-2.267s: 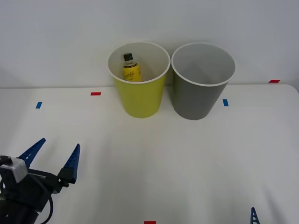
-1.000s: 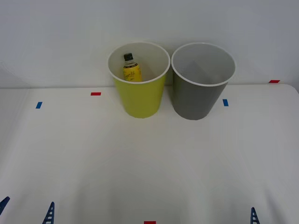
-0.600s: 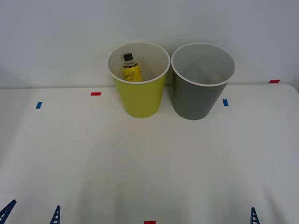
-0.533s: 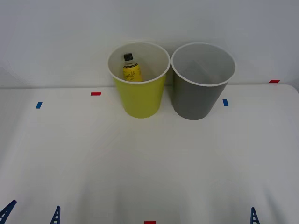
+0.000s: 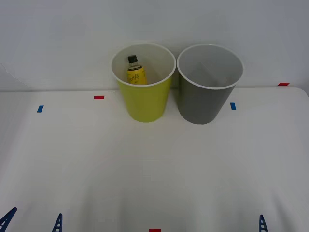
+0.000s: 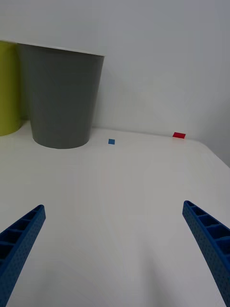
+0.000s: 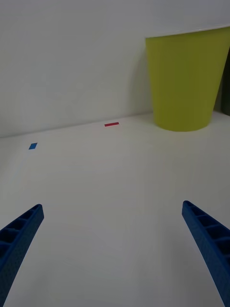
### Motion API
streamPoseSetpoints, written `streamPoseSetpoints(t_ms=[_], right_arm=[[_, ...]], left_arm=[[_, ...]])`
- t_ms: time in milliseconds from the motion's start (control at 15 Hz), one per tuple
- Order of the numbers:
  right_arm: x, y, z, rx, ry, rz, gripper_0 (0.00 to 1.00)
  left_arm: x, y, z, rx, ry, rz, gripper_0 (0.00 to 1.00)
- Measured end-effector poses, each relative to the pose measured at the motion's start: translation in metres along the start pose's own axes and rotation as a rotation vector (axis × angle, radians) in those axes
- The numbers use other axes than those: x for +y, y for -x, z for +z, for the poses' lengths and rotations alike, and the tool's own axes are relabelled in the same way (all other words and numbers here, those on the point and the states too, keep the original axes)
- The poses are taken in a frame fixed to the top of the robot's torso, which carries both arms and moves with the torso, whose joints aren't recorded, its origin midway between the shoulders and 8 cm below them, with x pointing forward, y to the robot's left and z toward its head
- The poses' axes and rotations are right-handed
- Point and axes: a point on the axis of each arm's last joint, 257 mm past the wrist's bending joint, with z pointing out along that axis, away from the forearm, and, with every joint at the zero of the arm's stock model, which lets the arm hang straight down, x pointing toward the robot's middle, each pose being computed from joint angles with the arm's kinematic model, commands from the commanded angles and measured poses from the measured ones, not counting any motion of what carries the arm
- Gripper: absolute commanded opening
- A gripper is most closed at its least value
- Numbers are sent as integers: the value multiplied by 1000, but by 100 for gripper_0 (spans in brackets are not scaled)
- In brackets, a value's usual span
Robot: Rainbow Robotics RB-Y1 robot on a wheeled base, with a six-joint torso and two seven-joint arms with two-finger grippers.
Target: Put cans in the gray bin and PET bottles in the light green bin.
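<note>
Front view takes in the white table [image 5: 154,164], broad and bare but for small red and blue tape marks, with the two bins standing at its far edge against the wall. Light green bin [image 5: 143,82] and gray bin [image 5: 209,83] stand upright side by side, almost touching, mouths open so things can be dropped in from above. Inside the green one the PET bottle [image 5: 136,70] stands nearly upright against the back wall, so that sorting step looks done; the gray bin's visible inside holds nothing. Both arms sit parked at the near edge: the left gripper [image 7: 115,244] and right gripper [image 6: 115,244] are spread wide, holding and touching nothing.
</note>
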Motion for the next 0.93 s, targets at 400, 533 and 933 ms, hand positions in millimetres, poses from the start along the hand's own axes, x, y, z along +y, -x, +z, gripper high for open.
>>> streamPoseSetpoints(t_ms=[400, 533, 933], right_arm=[[0, 0, 0, 0, 0, 0, 100], [0, 0, 0, 0, 0, 0, 100], [0, 0, 0, 0, 0, 0, 100]], left_arm=[[0, 0, 0, 0, 0, 0, 100], [0, 0, 0, 0, 0, 0, 100], [0, 0, 0, 0, 0, 0, 100]])
